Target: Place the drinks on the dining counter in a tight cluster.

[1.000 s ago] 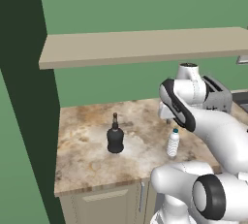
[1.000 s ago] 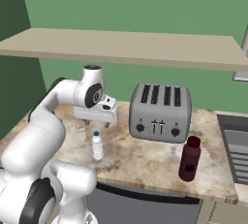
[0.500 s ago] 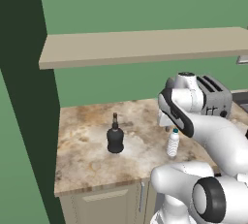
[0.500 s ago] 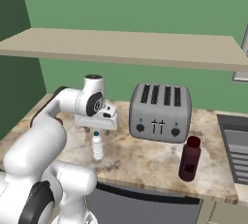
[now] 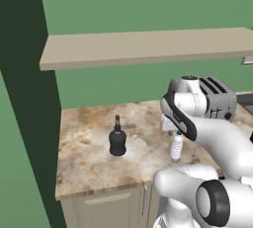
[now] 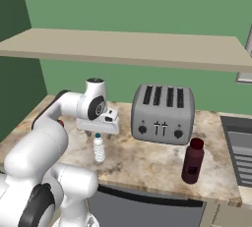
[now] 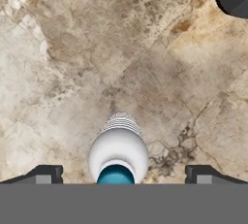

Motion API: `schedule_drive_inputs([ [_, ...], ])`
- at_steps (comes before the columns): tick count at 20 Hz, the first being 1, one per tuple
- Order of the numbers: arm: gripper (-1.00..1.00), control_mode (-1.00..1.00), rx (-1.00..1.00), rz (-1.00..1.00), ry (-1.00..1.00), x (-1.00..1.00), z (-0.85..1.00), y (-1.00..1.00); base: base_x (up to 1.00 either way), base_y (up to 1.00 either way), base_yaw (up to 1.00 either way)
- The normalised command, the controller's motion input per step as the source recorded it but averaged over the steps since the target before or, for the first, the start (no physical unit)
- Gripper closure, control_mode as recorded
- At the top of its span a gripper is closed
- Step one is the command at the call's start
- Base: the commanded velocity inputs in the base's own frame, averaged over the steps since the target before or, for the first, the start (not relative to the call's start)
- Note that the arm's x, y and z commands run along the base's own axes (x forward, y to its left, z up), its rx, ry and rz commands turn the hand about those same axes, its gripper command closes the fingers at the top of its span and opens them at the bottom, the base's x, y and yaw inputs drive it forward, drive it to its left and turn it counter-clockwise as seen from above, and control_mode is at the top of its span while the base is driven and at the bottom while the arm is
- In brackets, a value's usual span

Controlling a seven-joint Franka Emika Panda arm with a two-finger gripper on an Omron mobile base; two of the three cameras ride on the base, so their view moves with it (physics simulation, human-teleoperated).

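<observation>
Claw (image 7: 118,173) wide open, empty, above water bottle (image 7: 118,152); lower straight, cap centred between fingertips (image 7: 46,173), grip body.

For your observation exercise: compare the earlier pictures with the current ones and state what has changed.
The open gripper has come down over the upright water bottle, fingers either side of its blue cap, nothing gripped yet. The black bottle, maroon bottle and toaster stayed put.

A silver toaster (image 6: 163,114) with four slots stood on the marbled counter (image 5: 89,158), under two beige wall shelves (image 5: 143,47), near a sink (image 6: 240,140).
</observation>
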Motion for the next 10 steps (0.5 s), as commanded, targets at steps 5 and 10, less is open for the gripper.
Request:
schedule_drive_inputs([
  [5,-1.00,-1.00,0.00,0.00,0.01,0.00,-0.13,0.01,0.00,0.00,0.00],
  [10,-1.00,-1.00,0.00,0.00,0.01,0.00,-0.08,0.03,0.00,0.00,0.00],
])
